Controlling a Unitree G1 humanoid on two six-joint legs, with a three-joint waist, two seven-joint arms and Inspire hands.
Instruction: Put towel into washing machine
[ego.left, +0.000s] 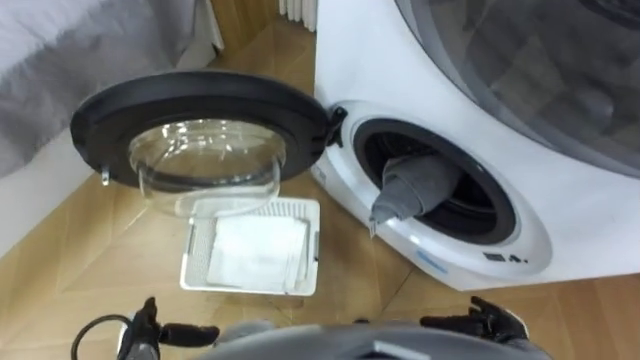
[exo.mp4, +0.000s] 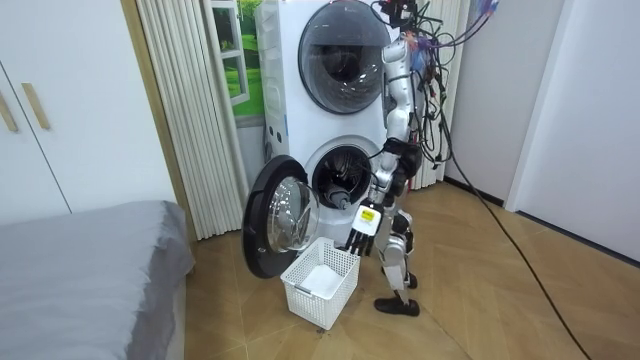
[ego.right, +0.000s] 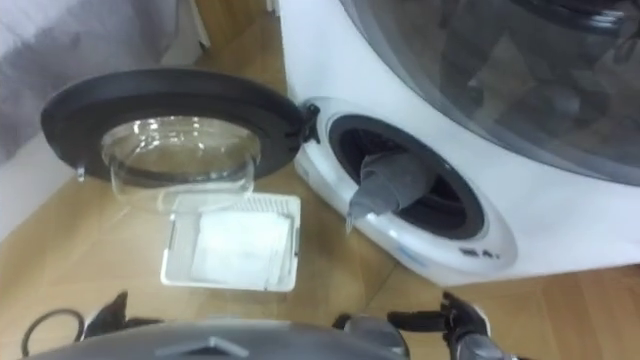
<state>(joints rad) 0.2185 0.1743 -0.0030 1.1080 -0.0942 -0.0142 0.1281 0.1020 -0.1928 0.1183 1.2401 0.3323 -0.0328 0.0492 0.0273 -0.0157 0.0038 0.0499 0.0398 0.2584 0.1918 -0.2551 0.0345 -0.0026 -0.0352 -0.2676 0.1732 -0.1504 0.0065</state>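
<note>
- One grey towel (ego.left: 415, 188) lies half inside the drum opening of the washing machine (ego.left: 350, 60), its lower end draped over the opening's rim at 7 o'clock.
- Door (ego.left: 200, 95): swung wide open, at 9 o'clock of the opening.
- White basket (ego.left: 250, 288): on the floor (ego.left: 80, 270) at 6 o'clock of the door, with white cloth (ego.left: 255, 250) inside.
- Left hand (exo.mp4: 361, 230): hangs near the basket's rim in the room view, fingers loose and straight, holding nothing.
- Right hand (ego.left: 480, 320): at 5 o'clock in the eye view, apart from the towel; it is open, holding nothing.
</note>
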